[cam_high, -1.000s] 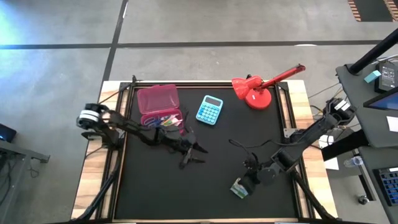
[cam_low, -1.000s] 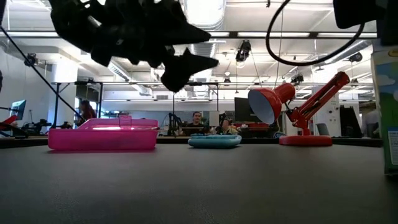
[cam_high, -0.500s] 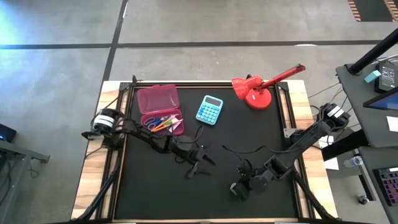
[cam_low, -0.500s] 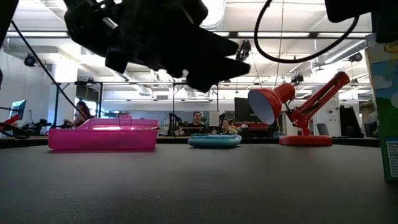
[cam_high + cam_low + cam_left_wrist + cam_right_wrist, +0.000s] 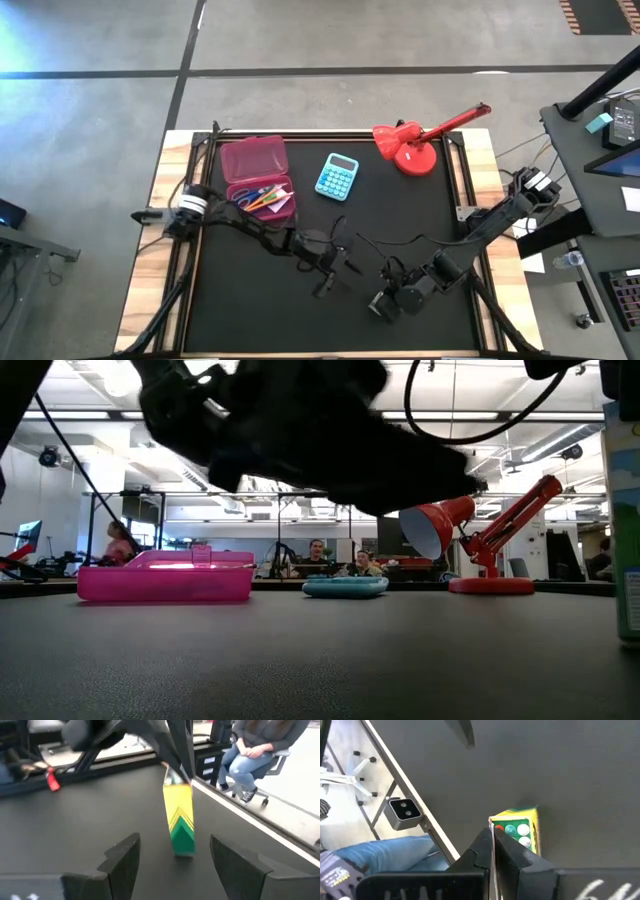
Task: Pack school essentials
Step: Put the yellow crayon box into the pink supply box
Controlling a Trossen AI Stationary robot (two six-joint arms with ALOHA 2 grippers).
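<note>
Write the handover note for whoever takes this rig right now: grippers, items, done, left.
Left gripper: open, mid-table, facing the yellow-green packet.
Right gripper: shut on the packet's top edge, holding it upright on the mat at the front right.
Pink box: back left, lid open, with blue-handled scissors, pens and a pencil already inside.
Blue calculator and red lamp: at the back, unpacked.
Left to do: get the packet into the box.

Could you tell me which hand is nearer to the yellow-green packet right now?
Right. The right hand is shut, pinching the packet's top edge. The left hand is open, facing the packet a short way off.
</note>
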